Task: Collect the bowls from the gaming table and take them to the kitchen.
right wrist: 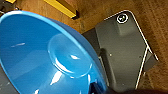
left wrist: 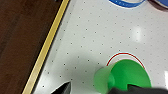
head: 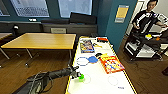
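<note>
The green bowl (head: 81, 77) is on the white gaming table (head: 100, 82), near its yellow left edge. My left gripper (head: 77, 74) reaches it from the left. In the left wrist view the green bowl (left wrist: 125, 77) looks tipped beside a red printed ring. My left gripper (left wrist: 100, 89) is open: one dark fingertip (left wrist: 64, 88) is clear of the bowl and the other lies over its rim. A blue bowl (head: 93, 59) rests mid-table. Another blue bowl (right wrist: 45, 55) hangs above the wooden floor, with my right gripper (right wrist: 97, 89) shut on it.
Two board-game boxes (head: 111, 64) (head: 86, 46) lie on the gaming table. A wide wooden table (head: 42, 40) stands to the left. A person (head: 146, 17) stands behind a cart (head: 142, 46) at the right. My dark base (right wrist: 120, 52) is below the right arm.
</note>
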